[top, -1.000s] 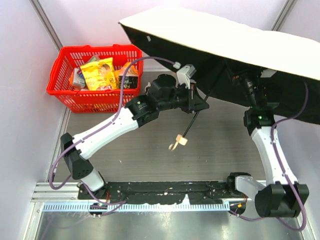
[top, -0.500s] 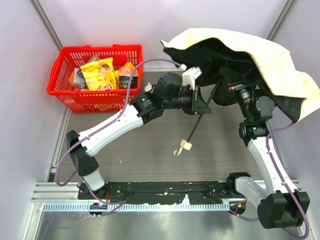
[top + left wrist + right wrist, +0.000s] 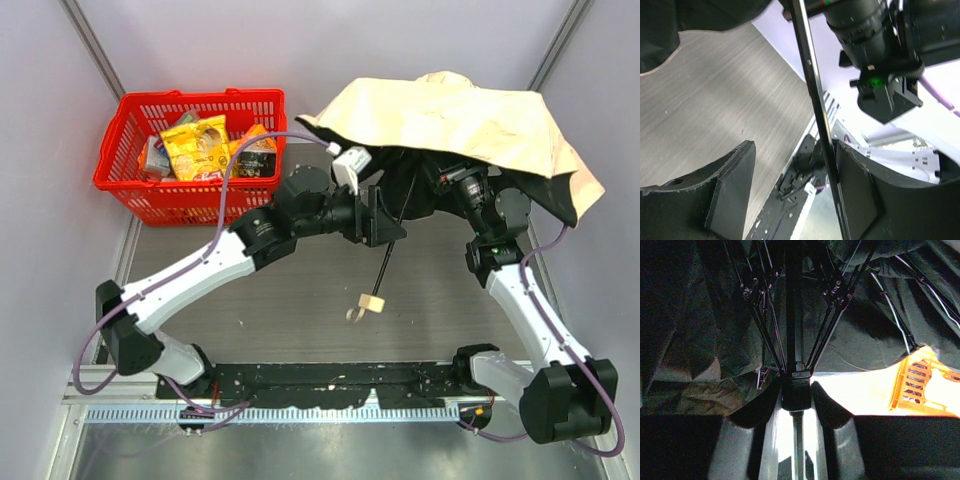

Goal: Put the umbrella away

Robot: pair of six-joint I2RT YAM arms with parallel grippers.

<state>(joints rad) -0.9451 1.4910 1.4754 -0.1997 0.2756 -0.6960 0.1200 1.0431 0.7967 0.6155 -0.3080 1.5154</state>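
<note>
The umbrella (image 3: 450, 115) hangs half collapsed at the back right, its cream canopy drooping over a black underside. Its thin black shaft (image 3: 388, 255) slants down to the pale knob handle (image 3: 374, 301) and cord loop well above the table. My left gripper (image 3: 385, 222) is open around the shaft. In the left wrist view the shaft (image 3: 812, 90) runs along the right finger (image 3: 860, 195), with a wide gap to the left finger. My right gripper (image 3: 796, 395) is under the canopy, shut on the black runner (image 3: 796, 387) where the ribs meet.
A red basket (image 3: 115, 160) full of snack packets stands at the back left, close to the left arm's elbow. A black mounting rail (image 3: 330, 385) runs along the near edge. Grey walls close in both sides, and the canopy overhangs the back right corner.
The canopy has folded from flat and spread to drooping. My left gripper has let go of the shaft and opened, and the left arm has drawn slightly left.
</note>
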